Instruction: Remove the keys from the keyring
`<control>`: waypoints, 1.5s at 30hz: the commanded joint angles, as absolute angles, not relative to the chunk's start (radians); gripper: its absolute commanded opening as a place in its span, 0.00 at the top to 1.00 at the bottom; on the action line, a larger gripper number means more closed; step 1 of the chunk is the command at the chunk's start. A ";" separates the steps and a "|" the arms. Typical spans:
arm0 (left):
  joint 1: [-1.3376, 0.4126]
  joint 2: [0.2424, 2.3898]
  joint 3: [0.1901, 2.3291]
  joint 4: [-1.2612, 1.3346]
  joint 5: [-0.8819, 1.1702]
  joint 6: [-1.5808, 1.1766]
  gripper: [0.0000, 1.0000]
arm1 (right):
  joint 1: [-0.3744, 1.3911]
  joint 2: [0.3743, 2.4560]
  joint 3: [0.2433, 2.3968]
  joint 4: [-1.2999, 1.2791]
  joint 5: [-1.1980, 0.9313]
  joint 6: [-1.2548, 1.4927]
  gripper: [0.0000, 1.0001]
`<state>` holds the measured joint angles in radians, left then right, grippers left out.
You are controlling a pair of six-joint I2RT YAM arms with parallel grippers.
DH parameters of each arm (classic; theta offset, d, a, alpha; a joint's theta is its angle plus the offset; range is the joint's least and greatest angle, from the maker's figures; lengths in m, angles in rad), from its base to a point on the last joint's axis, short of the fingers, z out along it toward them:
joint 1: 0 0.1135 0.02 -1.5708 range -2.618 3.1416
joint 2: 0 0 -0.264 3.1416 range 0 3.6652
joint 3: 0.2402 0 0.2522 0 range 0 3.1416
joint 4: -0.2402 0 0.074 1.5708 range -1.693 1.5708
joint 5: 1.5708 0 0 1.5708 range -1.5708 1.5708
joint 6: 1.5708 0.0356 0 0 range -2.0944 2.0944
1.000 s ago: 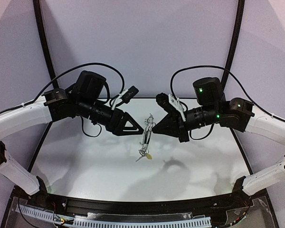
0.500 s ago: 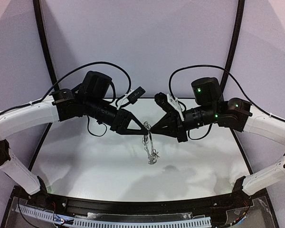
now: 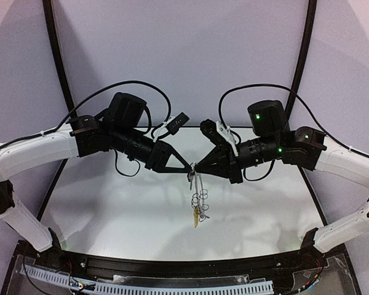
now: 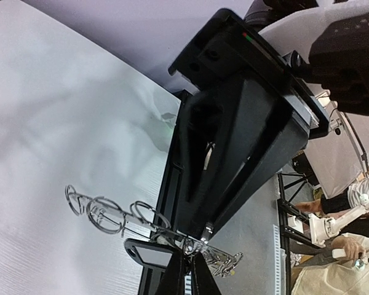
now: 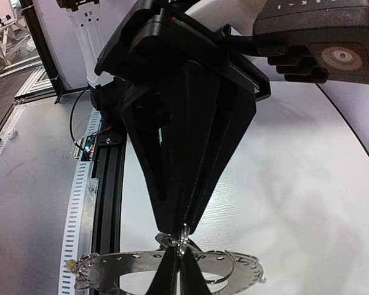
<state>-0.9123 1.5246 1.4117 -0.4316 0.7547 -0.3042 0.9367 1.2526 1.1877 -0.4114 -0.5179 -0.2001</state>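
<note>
Keyring pinched in mid-air between both grippers

Keyring (image 3: 195, 190) hangs edge-on, well above the table (image 3: 111, 209), from the point where the two gripper tips meet. Its wire loops (image 4: 107, 212) fan out along the rim, and the yellow key (image 3: 196, 219) dangles at the bottom. I can't pick out any other key. My right gripper (image 3: 201, 165) has its jaws closed on the flat rim. The left gripper (image 3: 186, 166) faces it tip to tip, jaws together on what looks like a loop at that same rim.

I read this as the working-off step, with no key free yet. Next, I'd want one side holding the hoop firm while the other regrips lower, at the key's own loop, and slides it off. That is fine work with parts this small.

No brand or writing is legible to me; only green and red lights (image 3: 257, 116) show.
</note>
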 commanded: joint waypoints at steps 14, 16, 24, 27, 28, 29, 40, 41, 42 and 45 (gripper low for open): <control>-0.920 1.610 1.629 -0.911 0.757 -0.093 0.99 | 0.947 1.354 1.338 -0.601 -0.556 -0.429 0.45; -0.920 1.617 1.632 -0.914 0.759 -0.090 0.99 | 0.946 1.365 1.337 -0.576 -0.590 -0.429 0.48; -0.922 1.613 1.632 -0.881 0.751 -0.100 0.99 | 0.946 1.403 1.360 -0.583 -0.643 -0.429 0.58; -0.921 1.613 1.635 -0.878 0.753 -0.100 0.99 | 0.948 1.419 1.364 -0.585 -0.631 -0.430 0.58; -0.921 1.614 1.635 -0.876 0.752 -0.099 0.99 | 0.947 1.425 1.366 -0.583 -0.630 -0.432 0.59; -0.921 1.615 1.636 -0.875 0.752 -0.100 0.99 | 0.948 1.429 1.369 -0.585 -0.631 -0.431 0.60; -0.920 1.618 1.646 -0.870 0.751 -0.106 0.99 | 0.960 1.480 1.407 -0.637 -0.616 -0.451 0.75; -0.920 1.619 1.647 -0.870 0.750 -0.105 0.99 | 0.963 1.484 1.411 -0.647 -0.617 -0.456 0.76; -0.920 1.618 1.648 -0.871 0.746 -0.104 0.99 | 0.964 1.486 1.416 -0.652 -0.616 -0.456 0.78; -0.922 1.618 1.650 -0.873 0.740 -0.104 0.99 | 0.968 1.480 1.414 -0.650 -0.614 -0.457 0.96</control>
<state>-0.9184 1.6314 1.6154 -0.8875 0.7311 -0.1104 0.9485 1.4738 1.3911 -0.6392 -0.6209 -0.4446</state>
